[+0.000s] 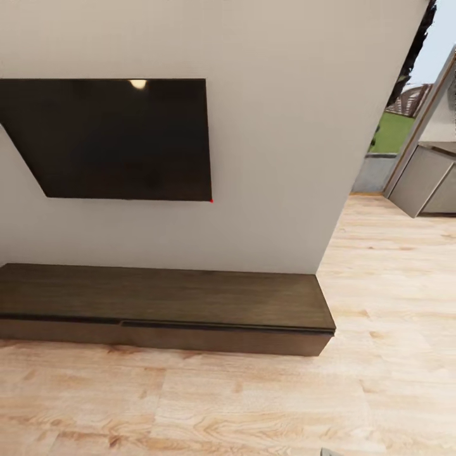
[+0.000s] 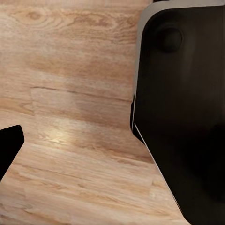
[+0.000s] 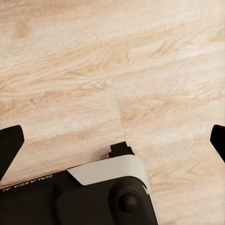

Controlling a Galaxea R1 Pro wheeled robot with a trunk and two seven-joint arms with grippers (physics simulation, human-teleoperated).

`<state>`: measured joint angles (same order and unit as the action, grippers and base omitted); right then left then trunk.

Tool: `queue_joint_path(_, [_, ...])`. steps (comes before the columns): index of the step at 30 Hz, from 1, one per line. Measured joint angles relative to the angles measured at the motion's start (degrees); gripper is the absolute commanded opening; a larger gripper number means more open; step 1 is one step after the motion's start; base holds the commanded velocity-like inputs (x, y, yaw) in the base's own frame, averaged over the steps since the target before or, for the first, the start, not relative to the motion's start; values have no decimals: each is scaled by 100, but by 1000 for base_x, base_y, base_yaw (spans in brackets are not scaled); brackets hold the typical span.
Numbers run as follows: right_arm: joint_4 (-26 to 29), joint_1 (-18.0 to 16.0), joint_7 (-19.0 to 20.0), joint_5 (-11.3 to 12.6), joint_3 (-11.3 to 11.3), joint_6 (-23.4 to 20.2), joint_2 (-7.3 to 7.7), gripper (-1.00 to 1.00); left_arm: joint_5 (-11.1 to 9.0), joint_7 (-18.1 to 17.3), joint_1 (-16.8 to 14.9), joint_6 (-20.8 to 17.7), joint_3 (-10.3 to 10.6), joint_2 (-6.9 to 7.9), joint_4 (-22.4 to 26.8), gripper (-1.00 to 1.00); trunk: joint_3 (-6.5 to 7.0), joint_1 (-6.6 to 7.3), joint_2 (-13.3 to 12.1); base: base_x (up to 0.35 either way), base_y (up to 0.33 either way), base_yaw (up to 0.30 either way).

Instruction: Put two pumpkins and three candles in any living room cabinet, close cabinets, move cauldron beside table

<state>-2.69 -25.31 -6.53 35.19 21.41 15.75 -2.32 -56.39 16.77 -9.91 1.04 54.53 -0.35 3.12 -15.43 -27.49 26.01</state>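
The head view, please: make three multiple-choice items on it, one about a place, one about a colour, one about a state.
1. Where is the TV compared with the low cabinet?
A. On the wall above it
B. Standing on its top
C. On the floor beside it

2. What colour is the cabinet?
A. White
B. Dark brown
C. Red

3. What state are the cabinet's fronts in?
A. One pulled far out
B. All removed
C. Closed, as far as can be seen

Answers:
1. A: the black TV hangs on the pale wall, above the cabinet.
2. B: its top and front are dark brown wood, darker than the light plank floor.
3. C: the fronts lie in one line along the cabinet's face and no inside shows.
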Motion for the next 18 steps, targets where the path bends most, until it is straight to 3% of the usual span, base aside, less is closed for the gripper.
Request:
queue_joint_path(8, [0, 0, 0, 0, -1, 5, 2, 100, 5, 3, 0, 0, 2, 0, 0, 100, 219, 174, -318, 0, 0, 0])
queue_joint_path(18, [0, 0, 0, 0, -7, 5, 9, 100, 7, 0, 0, 0, 1, 0, 0, 100, 316, 174, -320, 0, 0, 0])
